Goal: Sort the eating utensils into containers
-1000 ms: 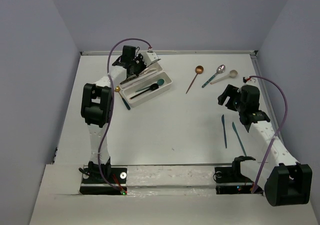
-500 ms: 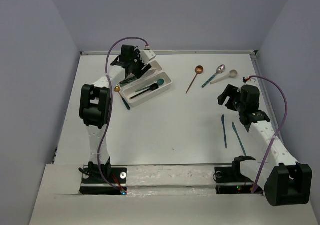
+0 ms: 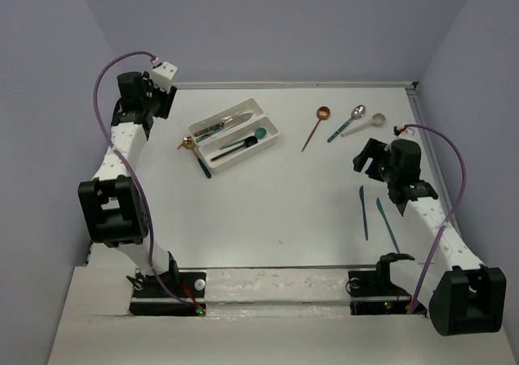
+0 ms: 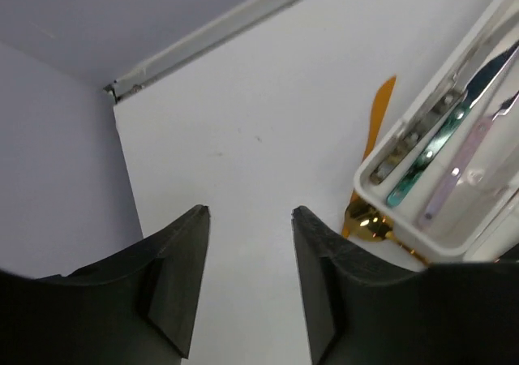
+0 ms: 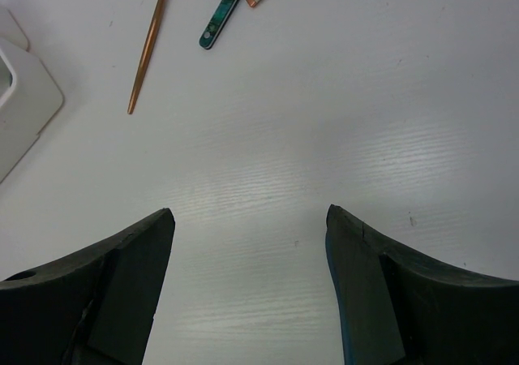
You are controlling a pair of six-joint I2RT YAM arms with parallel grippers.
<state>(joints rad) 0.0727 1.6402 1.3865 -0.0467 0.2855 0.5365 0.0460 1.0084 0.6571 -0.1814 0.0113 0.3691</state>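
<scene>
Two white containers (image 3: 271,137) lie side by side at the back left. The far one holds knives (image 3: 223,124); the near one holds dark and teal spoons (image 3: 243,144). In the left wrist view that container (image 4: 381,188) shows silver, teal and lilac handles. A gold spoon (image 3: 188,144) (image 4: 366,221) lies against its left end, beside an orange handle (image 4: 379,109). A copper spoon (image 3: 316,126), a silver spoon (image 3: 349,122) and a cream spoon (image 3: 366,124) lie at the back right. Two blue knives (image 3: 363,212) lie near my right arm. My left gripper (image 3: 158,105) (image 4: 250,212) is open and empty, left of the containers. My right gripper (image 3: 369,158) (image 5: 250,212) is open over bare table.
The gold spoon has a teal handle. The back wall and left wall meet close behind my left gripper. In the right wrist view a container corner (image 5: 24,105) sits at the left edge, with copper (image 5: 150,45) and teal (image 5: 225,12) handles ahead.
My left gripper swung left from over the far container to the back left corner and is opening. A silver knife now shows in that container. The right arm has not moved.
</scene>
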